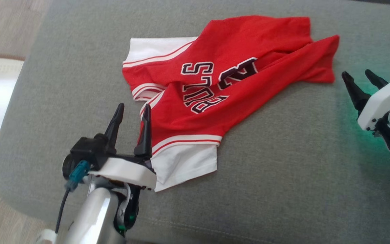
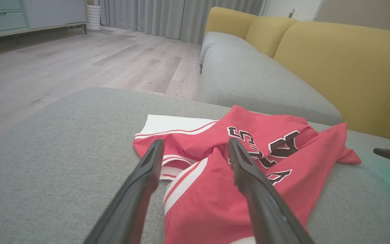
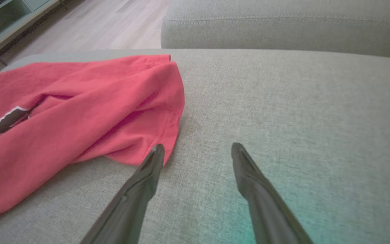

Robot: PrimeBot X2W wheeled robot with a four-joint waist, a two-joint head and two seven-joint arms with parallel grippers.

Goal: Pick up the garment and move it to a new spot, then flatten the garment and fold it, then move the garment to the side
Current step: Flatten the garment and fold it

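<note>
By the grey cushion's (image 1: 283, 162) near-left corner the left jaws stand wide open and empty, straddling the white-trimmed end of the garment (image 1: 235, 54); the crumpled red garment lies across the cushion's middle, nearer the far edge; towards the right edge the right jaws, equally wide and empty, sit just beside its red corner; probably the opening pick-up; next, each must descend and close on cloth.

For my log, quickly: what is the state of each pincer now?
Left pincer: open, holding nothing, at the jersey edge.
Right pincer: open, holding nothing.
</note>
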